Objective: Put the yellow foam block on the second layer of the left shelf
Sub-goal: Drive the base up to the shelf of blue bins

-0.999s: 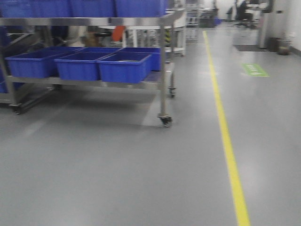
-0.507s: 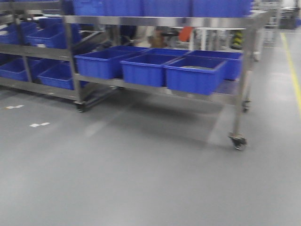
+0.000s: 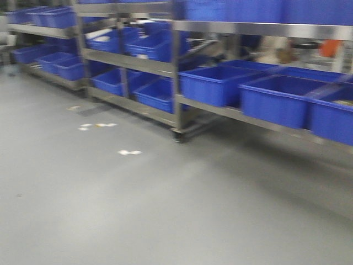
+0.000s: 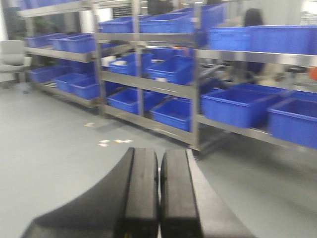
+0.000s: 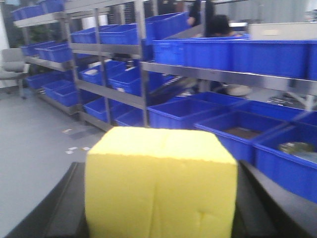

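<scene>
A grey floor [image 3: 138, 210] runs along a warehouse aisle. Steel shelves [image 3: 176, 72] line its far side, loaded with blue bins [image 3: 218, 85]. In the right wrist view the yellow block [image 5: 158, 168] fills the foreground, clamped in the right gripper [image 5: 161, 213], whose dark fingers show at either side. The block looks light, soft and squashy, so a gentle hold across 2 opposite flat faces should suit. The left gripper [image 4: 159, 198] is empty, fingers pressed together.

The yellow foam block [image 5: 159, 183] is a bright, matte, roughly cubic sponge. It sits upright with a paler top face and a faint vertical crease down its front, clamped between the dark jaws of the right gripper [image 5: 161, 208].
</scene>
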